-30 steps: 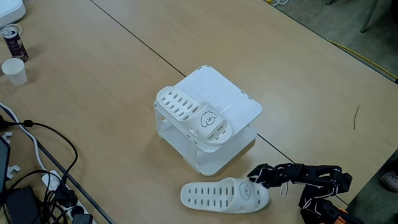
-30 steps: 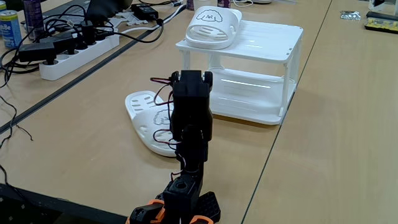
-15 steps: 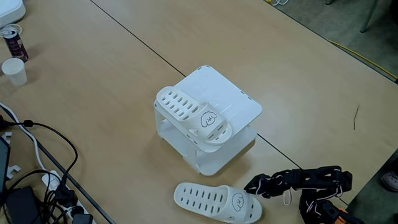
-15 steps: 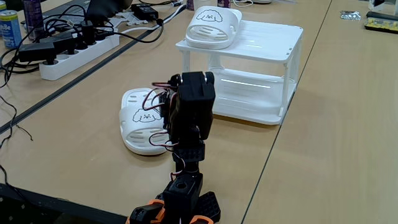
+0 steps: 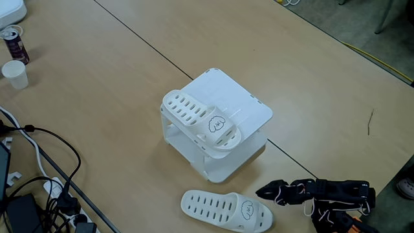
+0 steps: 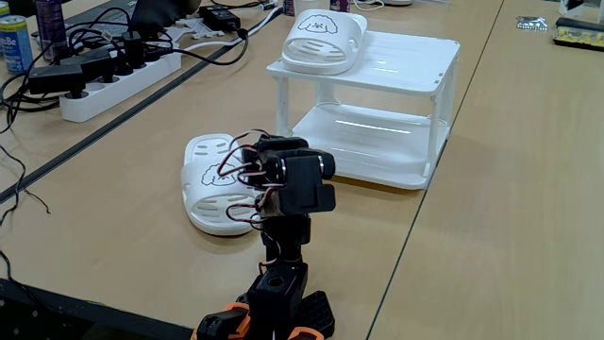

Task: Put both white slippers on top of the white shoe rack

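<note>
One white slipper lies on the left part of the white shoe rack's flat top, and shows at the rack's near-left corner in the low fixed view. The other white slipper lies flat on the table in front of the rack, to the left of the arm. My black gripper hovers just right of that slipper's toe, apart from it. Its fingers taper together to a point with nothing between them. In the low view the arm's wrist hides the fingertips.
A power strip and tangled cables lie along the table's left side. A paper cup and a can stand at the far left corner. The table edge runs close to the arm's base.
The slipper on the table slid left and turned as the gripper pushed its toe. Since then the arm has lifted the gripper a little, leaving the slipper where it lay.
</note>
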`<action>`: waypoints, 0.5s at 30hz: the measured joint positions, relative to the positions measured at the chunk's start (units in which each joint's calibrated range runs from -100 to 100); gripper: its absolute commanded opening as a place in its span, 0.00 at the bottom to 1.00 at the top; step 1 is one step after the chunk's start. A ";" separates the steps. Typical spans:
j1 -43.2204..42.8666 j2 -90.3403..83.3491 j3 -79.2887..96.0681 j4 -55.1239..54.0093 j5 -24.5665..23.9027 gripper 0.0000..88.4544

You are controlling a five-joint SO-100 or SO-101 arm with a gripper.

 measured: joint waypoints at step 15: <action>-2.85 0.00 8.81 -3.26 0.00 0.01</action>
